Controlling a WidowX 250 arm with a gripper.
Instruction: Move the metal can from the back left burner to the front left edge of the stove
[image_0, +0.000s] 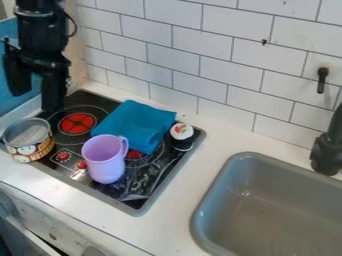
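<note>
The black gripper (36, 94) hangs at the upper left, above the back left part of the stovetop, its two fingers apart with nothing between them. Below it, at the stove's left edge, stands an open metal can (32, 149) with a printed label. A light purple cup (103, 162) stands upright on the front middle of the stove, its handle towards the back right. Behind it a folded blue cloth (135, 124) covers part of the right burner. A toy cupcake (182, 133) with a white top and dark base sits right of the cloth.
The black stovetop (137, 199) has a red left burner (77, 123) and red knobs at the front. A grey sink (217, 192) with a black faucet (327, 152) lies at the right. White tiled wall (220, 60) rises behind the counter.
</note>
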